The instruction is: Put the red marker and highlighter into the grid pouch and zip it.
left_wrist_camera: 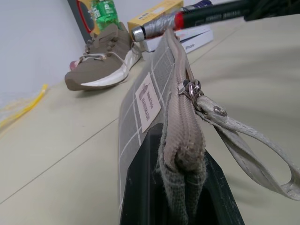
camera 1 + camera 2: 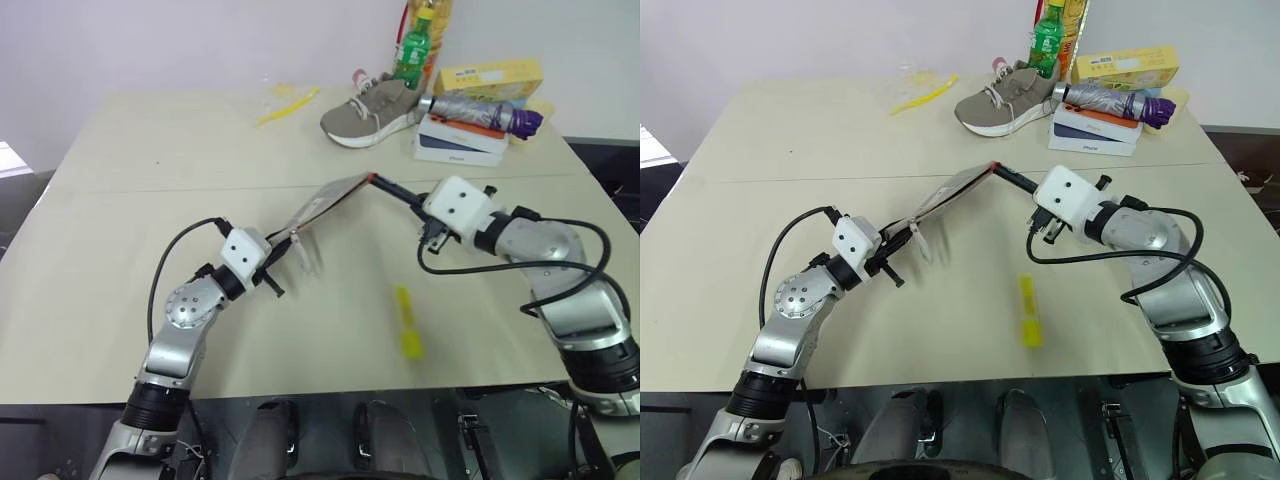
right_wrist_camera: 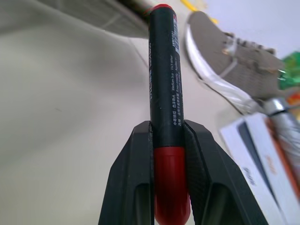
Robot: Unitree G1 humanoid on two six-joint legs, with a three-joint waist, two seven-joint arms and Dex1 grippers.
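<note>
My left gripper (image 2: 284,244) is shut on the near end of the grid pouch (image 2: 328,198) and holds it up off the table, edge-on and tilted. In the left wrist view the pouch (image 1: 140,122) shows its white label, a zipper pull (image 1: 191,89) partway along the top edge, and a hanging cord loop (image 1: 255,152). My right gripper (image 3: 166,124) is shut on the red marker (image 3: 164,70), near its red end. The marker (image 2: 395,190) points at the pouch's far end; I cannot tell whether they touch. The yellow highlighter (image 2: 407,322) lies on the table near the front, between the arms.
At the back right stand a grey shoe (image 2: 368,110), a green bottle (image 2: 412,55), a yellow box (image 2: 488,76), a folded umbrella (image 2: 480,110) and flat white boxes (image 2: 460,142). A thin yellow strip (image 2: 287,105) lies at the back. The table's front edge (image 2: 350,385) is near.
</note>
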